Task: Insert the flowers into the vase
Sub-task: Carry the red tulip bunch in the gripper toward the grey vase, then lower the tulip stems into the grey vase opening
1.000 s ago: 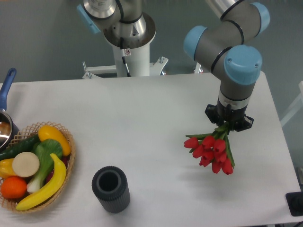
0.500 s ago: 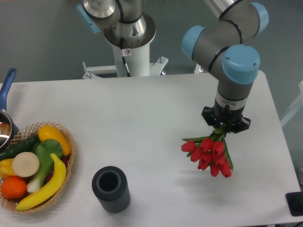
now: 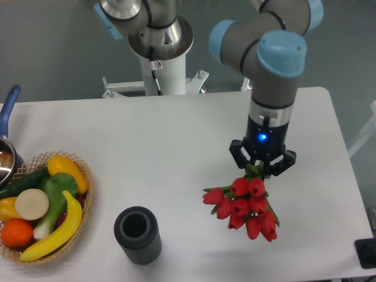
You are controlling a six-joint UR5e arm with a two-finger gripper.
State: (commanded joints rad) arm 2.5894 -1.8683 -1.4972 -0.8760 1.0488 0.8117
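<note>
**White table, tulips held in the air**

Nearest, the vase (image 3: pixel 137 234) stands empty. Right of it, the flowers (image 3: pixel 242 206) hang buds-down; light, soft, probably best gripped at the bound stems. Above, the gripper (image 3: pixel 262 167) clamps those stems. Far left, a basket (image 3: pixel 82 202).

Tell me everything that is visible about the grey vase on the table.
The vase is a short, dark grey cylinder with a ribbed side and a thick rim. It looks like matte plastic or rubber. It stands upright on the white table, near the front edge, with its mouth open and nothing visible inside. The woven basket is to its left, with a gap between them. Nothing touches the vase except the table; the flowers are well off to its right.
</note>
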